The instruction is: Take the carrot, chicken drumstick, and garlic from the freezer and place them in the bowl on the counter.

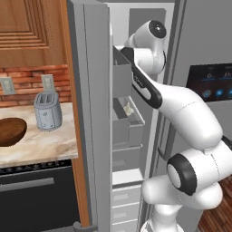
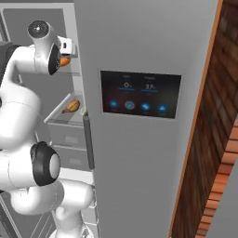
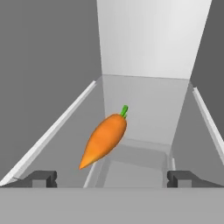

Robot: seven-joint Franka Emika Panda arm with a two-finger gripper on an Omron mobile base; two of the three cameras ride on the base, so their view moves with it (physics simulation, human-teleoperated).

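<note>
The carrot (image 3: 105,136), bright orange with a tiny green top, lies on a clear shelf of the freezer (image 1: 118,31). My gripper (image 3: 112,178) is open just in front of it, one dark fingertip on each side and nothing between them. From the right base view the carrot (image 2: 65,61) shows beside my hand on the upper shelf. The golden-brown chicken drumstick (image 2: 72,106) rests on the shelf below. The off-white garlic (image 1: 128,108) sits on that lower shelf too. The dark brown bowl (image 1: 9,131) stands on the counter at the far left.
The open freezer door (image 1: 90,113) stands between the freezer and the marble counter (image 1: 41,145). A grey toaster (image 1: 47,111) stands right of the bowl. The closed fridge door with a dark display panel (image 2: 141,93) is on the right. Grey bins line the freezer door.
</note>
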